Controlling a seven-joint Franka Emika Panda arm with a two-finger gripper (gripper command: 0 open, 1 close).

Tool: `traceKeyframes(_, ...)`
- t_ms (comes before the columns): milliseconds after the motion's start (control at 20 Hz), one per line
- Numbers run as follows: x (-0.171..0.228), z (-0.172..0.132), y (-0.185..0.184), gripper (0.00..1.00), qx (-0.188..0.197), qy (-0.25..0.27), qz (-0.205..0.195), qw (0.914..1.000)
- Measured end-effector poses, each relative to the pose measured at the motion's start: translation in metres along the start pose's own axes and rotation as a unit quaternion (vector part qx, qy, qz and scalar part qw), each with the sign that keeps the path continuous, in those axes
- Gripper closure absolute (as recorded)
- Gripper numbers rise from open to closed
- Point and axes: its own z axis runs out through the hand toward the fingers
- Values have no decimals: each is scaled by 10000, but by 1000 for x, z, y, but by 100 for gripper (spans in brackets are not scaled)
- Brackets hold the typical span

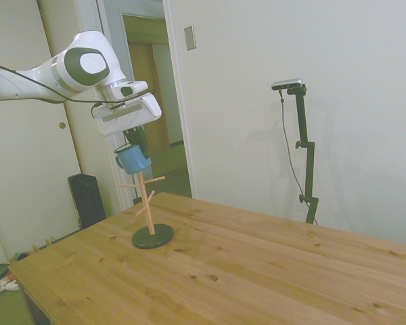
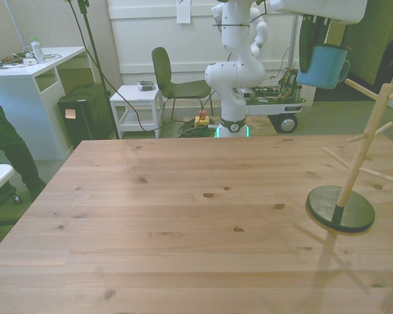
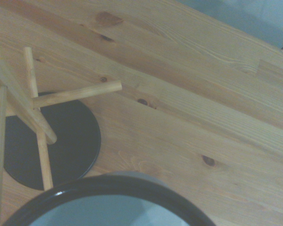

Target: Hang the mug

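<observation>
The mug (image 1: 132,160) is light blue with a dark rim and hangs in the air from my gripper (image 1: 137,142), which is shut on its rim. It sits just above and beside the top of a wooden mug tree (image 1: 145,196) with slanted pegs and a dark round base (image 1: 152,237). In the front view the mug (image 2: 321,67) has its handle turned to the front view's right, close to the tree's upper peg (image 2: 357,89); my gripper (image 2: 307,55) holds it from above. The wrist view shows the mug's rim (image 3: 108,186) over the pegs (image 3: 75,94) and base (image 3: 70,141).
The tree's base (image 2: 340,209) stands near the table's edge at the front view's right. The wooden table (image 2: 183,216) spreads wide to the front view's left. A person's dark trouser leg shows at the left edge, off the table.
</observation>
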Motion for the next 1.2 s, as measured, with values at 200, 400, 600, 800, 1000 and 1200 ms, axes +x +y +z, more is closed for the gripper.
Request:
traceKeyframes(200,1,1,1,100,-5,-5,19,10000)
traceKeyframes(400,-1,3,-1,100,-21,-24,8,10000)
traceKeyframes(600,-6,10,3,100,-84,-81,11,9999)
traceKeyframes(800,-10,12,7,100,-110,-99,20,9999)
traceKeyframes(1000,-9,15,8,100,-126,-119,35,9998)
traceKeyframes(1200,-5,16,14,100,-131,-120,97,9998)
